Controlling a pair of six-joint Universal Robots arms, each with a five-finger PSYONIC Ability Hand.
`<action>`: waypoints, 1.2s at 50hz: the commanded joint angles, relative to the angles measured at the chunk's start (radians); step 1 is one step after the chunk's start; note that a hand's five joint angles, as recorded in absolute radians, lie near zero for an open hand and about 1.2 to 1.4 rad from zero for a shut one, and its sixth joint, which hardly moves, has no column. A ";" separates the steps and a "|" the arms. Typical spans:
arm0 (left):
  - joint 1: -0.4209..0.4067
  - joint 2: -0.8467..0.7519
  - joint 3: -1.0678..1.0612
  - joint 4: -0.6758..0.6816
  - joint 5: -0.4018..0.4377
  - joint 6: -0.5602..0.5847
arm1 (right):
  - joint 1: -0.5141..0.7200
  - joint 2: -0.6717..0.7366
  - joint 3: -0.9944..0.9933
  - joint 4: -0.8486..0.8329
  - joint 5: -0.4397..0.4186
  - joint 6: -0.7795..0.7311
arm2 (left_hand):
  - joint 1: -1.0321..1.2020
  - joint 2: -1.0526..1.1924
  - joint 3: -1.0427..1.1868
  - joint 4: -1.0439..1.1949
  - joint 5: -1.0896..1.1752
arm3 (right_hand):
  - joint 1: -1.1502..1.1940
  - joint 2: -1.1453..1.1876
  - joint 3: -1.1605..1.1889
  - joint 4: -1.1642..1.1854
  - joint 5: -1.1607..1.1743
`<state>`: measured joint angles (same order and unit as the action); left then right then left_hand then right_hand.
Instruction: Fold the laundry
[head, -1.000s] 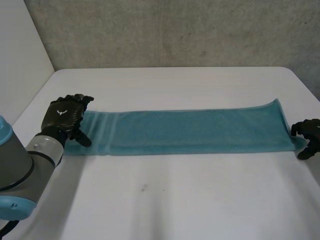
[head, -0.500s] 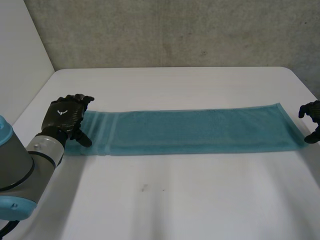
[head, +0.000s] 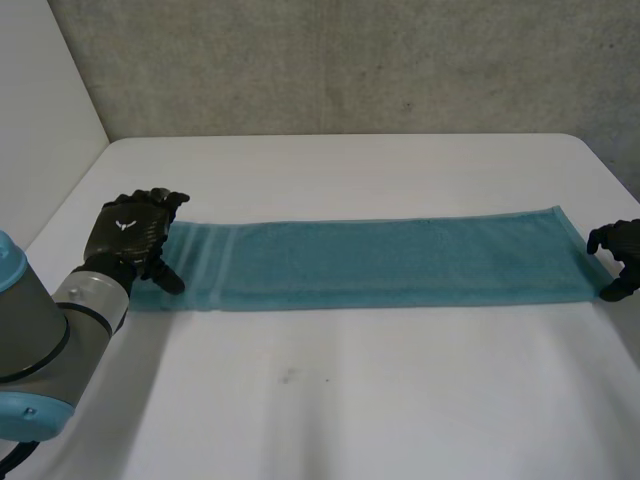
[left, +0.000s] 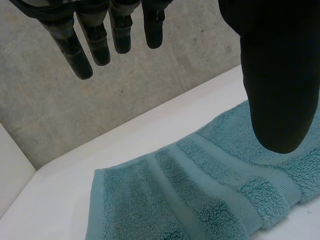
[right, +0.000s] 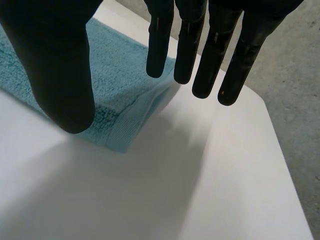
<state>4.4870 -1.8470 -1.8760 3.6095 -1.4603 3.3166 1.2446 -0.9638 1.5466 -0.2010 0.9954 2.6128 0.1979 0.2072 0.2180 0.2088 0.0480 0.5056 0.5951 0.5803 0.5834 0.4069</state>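
A teal towel (head: 400, 262), folded into a long narrow strip, lies flat across the white table (head: 350, 400). My left hand (head: 128, 232) hovers over the towel's left end, the one with woven stripes. In the left wrist view the left hand (left: 275, 75) has straight fingers and its thumb held apart, with the striped towel end (left: 200, 200) below and nothing gripped. My right hand (head: 620, 250) is at the towel's right end. The right wrist view shows the right hand (right: 55, 60) with straight fingers above the towel's hemmed end (right: 120, 85) and nothing between them and the thumb.
A grey concrete wall (head: 350, 60) rises behind the table's far edge, and a white wall (head: 40, 100) stands at the left. The table's right edge (head: 625, 190) runs close beside my right hand. Bare tabletop lies in front of the towel.
My right hand drew back off the towel's right end, then came partway back to it. That end now lies flatter. The left hand and arm have not moved.
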 joint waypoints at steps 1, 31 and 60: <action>0.000 -0.001 0.000 0.000 0.000 0.000 | 0.003 0.013 -0.005 0.000 0.000 0.001 | -0.023 -0.032 -0.043 -0.033 -0.047 | 0.175 0.086 0.101 0.098 0.100; 0.001 -0.001 -0.002 0.000 0.000 0.000 | -0.002 0.063 -0.066 0.038 0.034 -0.046 | -0.020 -0.029 -0.040 -0.030 -0.044 | 0.891 0.801 0.816 0.813 0.815; 0.011 0.009 0.002 0.000 -0.002 0.000 | 0.253 -0.009 -0.258 0.051 0.288 0.061 | -0.023 -0.033 -0.043 -0.034 -0.048 | 0.891 0.801 0.816 0.813 0.815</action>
<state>4.4940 -1.8434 -1.8762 3.6095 -1.4610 3.3167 1.2801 -0.9528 1.3646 -0.1426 1.2679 2.6157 0.1979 0.2072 0.2180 0.2088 0.0479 0.9544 1.1792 1.1843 1.1921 0.9797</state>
